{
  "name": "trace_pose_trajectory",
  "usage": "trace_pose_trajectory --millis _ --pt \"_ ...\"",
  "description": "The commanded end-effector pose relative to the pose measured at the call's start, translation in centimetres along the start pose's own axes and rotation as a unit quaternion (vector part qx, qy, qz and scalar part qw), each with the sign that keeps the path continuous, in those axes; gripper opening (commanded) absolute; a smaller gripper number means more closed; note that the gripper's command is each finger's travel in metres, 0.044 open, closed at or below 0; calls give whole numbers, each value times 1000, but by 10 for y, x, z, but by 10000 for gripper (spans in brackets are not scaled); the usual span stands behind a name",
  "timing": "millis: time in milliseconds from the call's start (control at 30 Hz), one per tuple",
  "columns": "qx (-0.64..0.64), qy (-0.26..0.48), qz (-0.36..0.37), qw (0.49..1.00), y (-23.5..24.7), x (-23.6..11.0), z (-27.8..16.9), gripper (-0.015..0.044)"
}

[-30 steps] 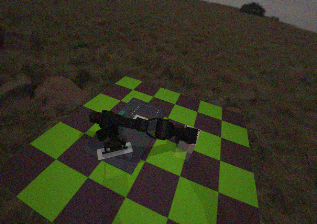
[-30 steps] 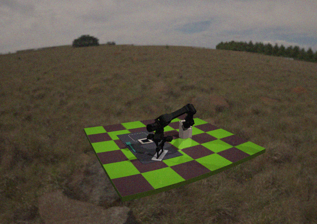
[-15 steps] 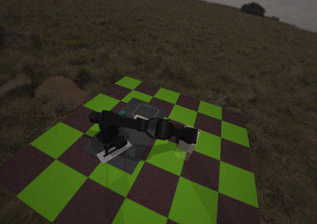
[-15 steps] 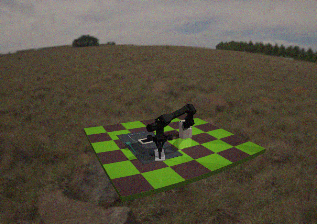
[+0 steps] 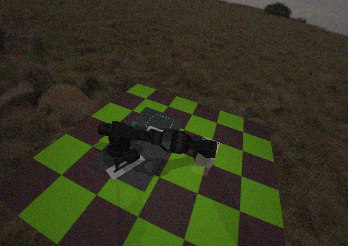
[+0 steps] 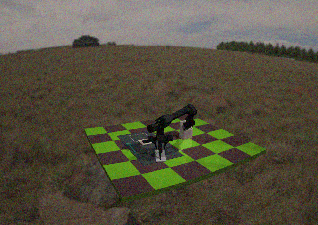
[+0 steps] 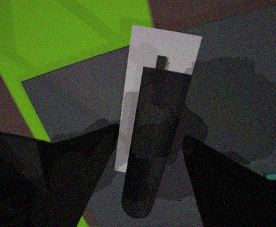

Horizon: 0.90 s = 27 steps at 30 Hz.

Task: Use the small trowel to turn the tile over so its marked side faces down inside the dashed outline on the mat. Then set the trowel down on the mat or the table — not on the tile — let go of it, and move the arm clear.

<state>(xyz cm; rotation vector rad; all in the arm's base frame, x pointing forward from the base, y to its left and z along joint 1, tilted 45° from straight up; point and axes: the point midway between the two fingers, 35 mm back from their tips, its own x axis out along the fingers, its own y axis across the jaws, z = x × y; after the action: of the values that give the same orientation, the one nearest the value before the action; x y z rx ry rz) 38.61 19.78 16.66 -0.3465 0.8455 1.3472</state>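
The trowel [image 5: 132, 164] [image 6: 160, 157] [image 7: 158, 115], a dark handle on a white flat blade, lies on the dark grey mat [image 5: 137, 181] [image 6: 146, 160] [image 7: 69, 98] near its front edge. My gripper [image 5: 123, 160] [image 6: 160, 153] [image 7: 151, 134] points down over the handle. It is open, with a gap between each finger and the handle. The tile [image 5: 153, 128] [image 6: 145, 141], white-rimmed with a dark centre, lies flat at the near edge of the dashed outline [image 5: 164, 117]. The arm partly hides the tile in the top view.
A small teal tool [image 5: 134, 123] [image 6: 130, 146] [image 7: 271, 176] lies at the mat's left edge. The arm's white pedestal [image 5: 203, 160] [image 6: 185, 133] stands to the right of the mat on the green and maroon chequered table [image 5: 213, 218] [image 6: 164, 177].
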Motion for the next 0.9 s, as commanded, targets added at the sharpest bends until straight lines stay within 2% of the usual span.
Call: trace_pose_trajectory --millis 0,300,400,467,600,633,700,867 --pt "-2 1 -1 1000 0 0 0 270" --pt "-2 1 -1 1000 0 -2 0 270" --pt "-2 1 -1 1000 1 -34 -1 270" --pt "-2 0 0 1000 3 -44 -1 270" --pt "-2 0 0 1000 3 -44 -1 270" --pt "1 -2 -10 1000 -1 -49 -2 296" --pt "1 -2 -10 1000 -1 -55 -2 300" --pt "-5 30 -47 998 4 -43 -6 300"
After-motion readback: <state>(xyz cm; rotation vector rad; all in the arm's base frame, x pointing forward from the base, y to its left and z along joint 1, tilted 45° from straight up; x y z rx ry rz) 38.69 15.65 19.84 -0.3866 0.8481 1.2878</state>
